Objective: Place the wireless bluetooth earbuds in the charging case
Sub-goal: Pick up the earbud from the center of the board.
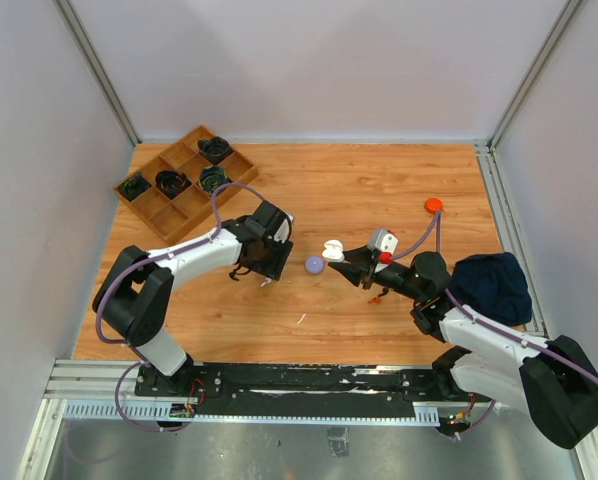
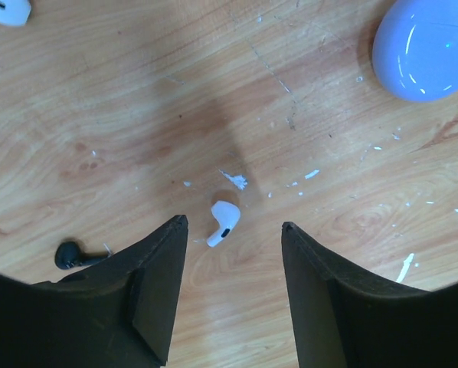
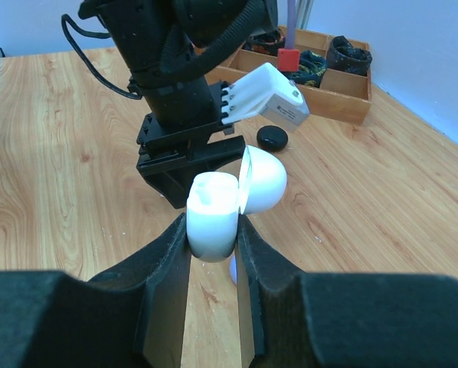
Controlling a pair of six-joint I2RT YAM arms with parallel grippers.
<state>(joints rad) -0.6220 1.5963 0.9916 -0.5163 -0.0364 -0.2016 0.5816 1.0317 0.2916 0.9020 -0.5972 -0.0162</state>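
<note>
L gripper (image 2: 233, 224) hung over the table (image 1: 399, 180), pointing down, jaws apart and gripping nothing. A white earbud (image 2: 223, 223) lay flat on the wood right btwn the two fingertips, slightly nearer the L finger, touching neither as far as I could see. A black earbud (image 2: 70, 254) lay just outside the L finger, partly hidden behind it. Well beyond the tips and off to the R sat a pale purple case (image 2: 426, 47), lid shut.

R gripper (image 3: 214, 234) was clenched on a white charging case (image 3: 212, 213). Both fingers pressed its sides, base upright, lid hinged open and tipped away from the wrist. I couldn't see inside the case from that angle. Straight ahead of it, close, stood the L arm's wrist. Past that, on the wood, sat a black round case (image 3: 273, 137), and further back a wooden tray (image 3: 344, 96) w/ dark coiled things in its compartments.

From above, the two grippers faced each other near mid-table, w/ the purple case btwn them. A red-orange case (image 1: 433, 205) lay beyond the R gripper, well apart. A dark blue cloth (image 1: 491, 285) sat beside the R arm's elbow.
</note>
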